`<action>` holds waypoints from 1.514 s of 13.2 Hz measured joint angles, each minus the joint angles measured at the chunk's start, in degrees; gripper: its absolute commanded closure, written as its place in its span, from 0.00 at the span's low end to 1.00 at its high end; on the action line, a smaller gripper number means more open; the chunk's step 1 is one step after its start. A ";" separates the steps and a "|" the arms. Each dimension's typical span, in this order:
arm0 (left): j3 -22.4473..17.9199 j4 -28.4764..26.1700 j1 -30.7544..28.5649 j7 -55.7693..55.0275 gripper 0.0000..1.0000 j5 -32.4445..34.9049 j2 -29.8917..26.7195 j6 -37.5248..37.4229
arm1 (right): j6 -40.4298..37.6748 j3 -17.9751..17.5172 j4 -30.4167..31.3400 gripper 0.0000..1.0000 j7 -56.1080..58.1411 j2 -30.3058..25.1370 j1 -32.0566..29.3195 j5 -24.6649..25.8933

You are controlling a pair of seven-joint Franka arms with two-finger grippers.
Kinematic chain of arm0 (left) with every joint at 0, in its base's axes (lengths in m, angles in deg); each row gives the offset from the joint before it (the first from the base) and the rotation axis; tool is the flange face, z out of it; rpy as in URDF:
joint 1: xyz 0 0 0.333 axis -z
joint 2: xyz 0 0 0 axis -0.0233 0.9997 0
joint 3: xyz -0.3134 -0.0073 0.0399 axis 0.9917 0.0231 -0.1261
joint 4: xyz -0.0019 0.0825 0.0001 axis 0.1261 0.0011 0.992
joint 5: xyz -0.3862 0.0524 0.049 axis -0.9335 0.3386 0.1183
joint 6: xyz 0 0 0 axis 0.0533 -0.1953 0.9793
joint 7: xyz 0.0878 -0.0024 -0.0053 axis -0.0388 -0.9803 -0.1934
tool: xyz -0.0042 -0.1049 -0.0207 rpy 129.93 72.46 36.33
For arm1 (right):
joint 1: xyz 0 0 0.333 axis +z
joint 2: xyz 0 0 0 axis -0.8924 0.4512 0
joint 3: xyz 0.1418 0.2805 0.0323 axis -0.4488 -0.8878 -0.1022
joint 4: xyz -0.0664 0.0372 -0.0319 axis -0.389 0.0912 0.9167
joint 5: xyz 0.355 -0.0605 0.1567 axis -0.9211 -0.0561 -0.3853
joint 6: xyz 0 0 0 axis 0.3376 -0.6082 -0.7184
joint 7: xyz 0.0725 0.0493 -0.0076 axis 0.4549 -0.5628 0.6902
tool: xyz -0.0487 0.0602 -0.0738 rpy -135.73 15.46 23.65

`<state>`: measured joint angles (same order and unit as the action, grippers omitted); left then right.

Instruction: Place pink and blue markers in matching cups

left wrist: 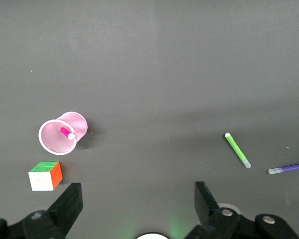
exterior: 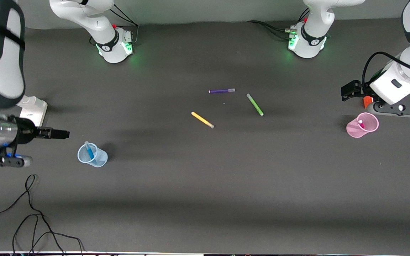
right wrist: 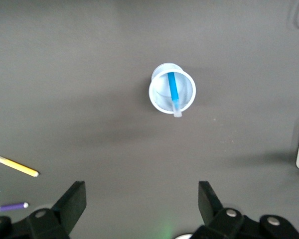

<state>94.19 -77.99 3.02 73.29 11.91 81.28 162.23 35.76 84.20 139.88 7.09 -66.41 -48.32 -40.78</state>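
Observation:
The pale blue cup (exterior: 92,155) stands toward the right arm's end of the table with the blue marker (exterior: 90,151) leaning inside it. Both show in the right wrist view, cup (right wrist: 159,99) and marker (right wrist: 174,89). The pink cup (exterior: 362,125) stands toward the left arm's end with the pink marker (exterior: 361,123) inside; both also show in the left wrist view, cup (left wrist: 52,142) and marker (left wrist: 66,133). My right gripper (exterior: 61,134) (right wrist: 142,201) is open and empty over bare table beside the blue cup. My left gripper (exterior: 347,91) (left wrist: 138,199) is open and empty over bare table beside the pink cup.
A purple marker (exterior: 221,91), a green marker (exterior: 255,104) and a yellow marker (exterior: 202,120) lie mid-table. A colour cube (left wrist: 45,176) sits beside the pink cup. A white box (exterior: 32,108) lies near the right gripper. Black cables (exterior: 30,213) trail near the table's front edge.

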 measured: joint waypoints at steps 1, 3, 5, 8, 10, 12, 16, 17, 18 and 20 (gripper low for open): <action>-0.01 0.00 0.00 0.00 0.01 0.01 0.00 0.00 | 2.61 0.00 3.26 0.00 -0.75 -3.07 0.97 0.43; -0.01 0.00 0.00 0.00 0.01 0.01 0.00 0.00 | 7.06 -0.01 8.45 0.00 -1.11 -7.95 1.70 1.17; -0.01 0.00 0.00 0.00 0.01 0.01 0.00 0.00 | 9.66 0.02 11.95 0.00 -1.11 -11.43 1.51 1.64; -0.01 0.00 0.00 0.00 0.01 0.02 0.00 0.00 | 10.52 -3.61 12.84 0.00 -1.03 -14.16 -3.58 3.21; -0.01 0.00 0.00 0.00 0.01 0.02 0.01 0.00 | 10.53 -8.73 12.37 0.00 -0.12 -15.20 -9.42 3.59; -0.01 0.00 0.00 0.00 0.01 0.03 0.01 0.00 | 10.53 -10.38 11.49 0.00 0.62 -15.59 -11.51 3.71; -0.01 0.00 0.00 0.00 0.00 0.03 0.02 -0.01 | 8.92 -10.71 11.04 0.00 2.23 -15.63 -11.63 5.02; -0.01 0.00 0.00 0.00 0.00 0.03 0.04 -0.01 | 8.42 -10.84 10.97 0.00 2.27 -15.62 -11.63 5.29; -0.01 0.00 0.00 0.00 0.00 0.03 0.06 -0.01 | 8.18 -10.90 10.92 0.00 2.31 -15.63 -11.72 5.46; 0.00 0.00 0.00 0.00 0.00 0.03 0.10 -0.03 | 7.13 -11.64 10.72 0.00 3.62 -15.63 -12.54 6.38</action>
<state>94.19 -77.99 3.02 73.29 11.94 81.38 162.20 42.89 72.57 150.60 10.71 -82.03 -60.86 -34.39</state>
